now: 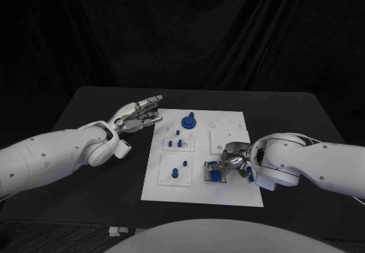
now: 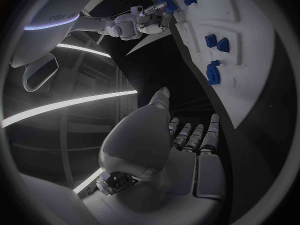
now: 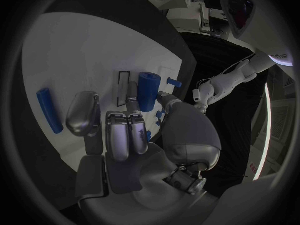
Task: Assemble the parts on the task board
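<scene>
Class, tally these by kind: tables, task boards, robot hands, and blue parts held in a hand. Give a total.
table: 1
task board: 1
robot hands: 2, the left robot hand and the right robot hand
held blue part: 1, in the right robot hand
Total: 5
</scene>
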`<action>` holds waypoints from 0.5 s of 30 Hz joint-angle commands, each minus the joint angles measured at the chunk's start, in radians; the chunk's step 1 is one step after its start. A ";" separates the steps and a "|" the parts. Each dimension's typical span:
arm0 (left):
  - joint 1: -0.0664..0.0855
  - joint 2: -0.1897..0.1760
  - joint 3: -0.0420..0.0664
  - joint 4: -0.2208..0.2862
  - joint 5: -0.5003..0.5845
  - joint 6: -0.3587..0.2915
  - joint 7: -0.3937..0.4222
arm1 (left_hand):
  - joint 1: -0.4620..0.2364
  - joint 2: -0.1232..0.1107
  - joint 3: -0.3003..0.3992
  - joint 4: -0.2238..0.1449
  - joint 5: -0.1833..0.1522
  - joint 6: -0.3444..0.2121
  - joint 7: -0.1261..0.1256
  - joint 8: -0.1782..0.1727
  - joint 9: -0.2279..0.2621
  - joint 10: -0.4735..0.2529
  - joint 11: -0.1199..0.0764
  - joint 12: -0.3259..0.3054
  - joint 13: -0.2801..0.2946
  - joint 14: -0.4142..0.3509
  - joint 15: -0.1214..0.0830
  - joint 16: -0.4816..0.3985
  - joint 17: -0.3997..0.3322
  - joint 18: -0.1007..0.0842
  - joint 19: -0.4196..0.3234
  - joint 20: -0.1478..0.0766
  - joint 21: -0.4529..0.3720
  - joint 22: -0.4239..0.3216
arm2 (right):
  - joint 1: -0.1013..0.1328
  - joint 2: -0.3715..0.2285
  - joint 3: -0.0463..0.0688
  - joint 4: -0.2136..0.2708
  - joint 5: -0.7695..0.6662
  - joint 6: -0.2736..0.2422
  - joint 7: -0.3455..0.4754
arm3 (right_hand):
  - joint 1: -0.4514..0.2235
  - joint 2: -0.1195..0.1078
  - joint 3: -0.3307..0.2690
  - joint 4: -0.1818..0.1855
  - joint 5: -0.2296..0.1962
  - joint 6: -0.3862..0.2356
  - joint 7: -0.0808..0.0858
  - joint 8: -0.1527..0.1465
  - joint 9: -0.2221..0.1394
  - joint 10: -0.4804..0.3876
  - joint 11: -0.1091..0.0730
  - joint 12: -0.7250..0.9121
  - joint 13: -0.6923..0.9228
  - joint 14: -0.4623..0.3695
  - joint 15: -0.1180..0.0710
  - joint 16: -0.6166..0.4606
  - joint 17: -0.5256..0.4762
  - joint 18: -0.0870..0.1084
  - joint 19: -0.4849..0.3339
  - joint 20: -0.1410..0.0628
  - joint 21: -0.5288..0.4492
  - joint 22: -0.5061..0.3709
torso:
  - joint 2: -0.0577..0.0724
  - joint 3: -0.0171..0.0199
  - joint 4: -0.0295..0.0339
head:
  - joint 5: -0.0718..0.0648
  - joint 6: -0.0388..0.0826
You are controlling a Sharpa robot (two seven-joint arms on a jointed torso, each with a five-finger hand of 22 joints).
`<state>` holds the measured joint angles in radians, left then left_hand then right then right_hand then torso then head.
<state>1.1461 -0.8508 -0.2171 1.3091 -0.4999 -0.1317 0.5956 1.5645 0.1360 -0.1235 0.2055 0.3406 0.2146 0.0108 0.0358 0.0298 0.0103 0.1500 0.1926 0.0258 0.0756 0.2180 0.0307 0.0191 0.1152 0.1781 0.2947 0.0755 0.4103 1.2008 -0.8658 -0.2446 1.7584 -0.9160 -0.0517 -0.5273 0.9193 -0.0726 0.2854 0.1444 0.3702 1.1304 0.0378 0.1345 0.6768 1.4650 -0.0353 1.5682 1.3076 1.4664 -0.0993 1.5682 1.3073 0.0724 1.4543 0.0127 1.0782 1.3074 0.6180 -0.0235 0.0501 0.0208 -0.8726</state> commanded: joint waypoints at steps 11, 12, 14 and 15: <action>-0.005 0.002 0.001 0.002 0.006 0.013 0.006 | -0.001 0.009 -0.001 -0.006 0.004 0.000 0.008 -0.001 0.001 -0.001 0.006 0.004 0.001 0.005 0.006 0.005 0.001 -0.020 0.004 0.000 0.003 -0.001 | -0.006 0.002 -0.003 -0.007 -0.021 0.023 -0.025 | -0.111 0.016 -0.145 0.110 -0.272 0.001 0.007 -0.021 -0.004 0.106 0.012 0.003 0.263 0.104 0.014 0.003 0.263 0.024 -0.005 0.011 -0.041 0.134 | -0.001 -0.0002 -0.0016 | 0.003 0.000; -0.005 0.001 0.001 0.002 0.006 0.014 0.006 | -0.001 0.009 -0.001 -0.006 0.004 0.000 0.008 -0.001 0.001 -0.001 0.006 0.004 0.001 0.005 0.006 0.005 0.001 -0.020 0.004 0.000 0.003 -0.001 | -0.006 0.002 -0.003 -0.007 -0.021 0.020 -0.024 | -0.112 0.017 -0.147 0.112 -0.274 0.001 0.007 -0.021 -0.004 0.106 0.012 0.003 0.263 0.104 0.014 0.003 0.263 0.024 -0.005 0.011 -0.041 0.134 | -0.001 -0.0002 -0.0013 | 0.003 0.000; -0.005 0.001 0.001 0.003 0.006 0.014 0.005 | -0.001 0.009 -0.001 -0.006 0.004 0.000 0.008 -0.001 0.001 -0.001 0.006 0.004 0.001 0.005 0.006 0.005 0.001 -0.020 0.004 0.000 0.003 -0.001 | -0.006 0.002 -0.003 -0.008 -0.022 0.014 -0.022 | -0.115 0.019 -0.151 0.116 -0.275 0.001 0.007 -0.021 -0.003 0.106 0.012 0.003 0.263 0.104 0.014 0.003 0.263 0.024 -0.005 0.011 -0.041 0.134 | -0.001 -0.0002 -0.0024 | 0.005 0.000; -0.005 0.000 0.001 0.003 0.006 0.014 0.004 | -0.001 0.009 -0.001 -0.006 0.004 0.000 0.008 -0.001 0.001 -0.001 0.006 0.004 0.001 0.005 0.006 0.005 0.001 -0.020 0.004 0.000 0.003 -0.001 | -0.006 0.002 -0.003 -0.008 -0.022 0.011 -0.021 | -0.116 0.022 -0.154 0.119 -0.274 0.001 0.007 -0.021 -0.003 0.106 0.012 0.003 0.263 0.104 0.014 0.003 0.263 0.024 -0.005 0.011 -0.043 0.133 | 0.000 -0.0003 -0.0023 | 0.005 0.000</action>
<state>1.1427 -0.8509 -0.2170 1.3096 -0.4999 -0.1282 0.5919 1.5645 0.1360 -0.1235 0.2055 0.3406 0.2146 0.0108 0.0358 0.0298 0.0103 0.1500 0.1926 0.0258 0.0792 0.2217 0.0306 0.0190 0.1152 0.1781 0.2947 0.0755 0.4105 1.1976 -0.8636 -0.2472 1.7513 -0.9280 -0.0355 -0.5344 0.8099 -0.0523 0.1385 0.2641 0.0998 1.1307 0.0374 0.1179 0.6726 1.4649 -0.0282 1.5682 1.3074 1.4669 -0.0929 1.5682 1.3073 0.0866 1.4506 0.0164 1.0397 1.3081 0.6175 -0.0236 0.0487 0.0246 -0.8726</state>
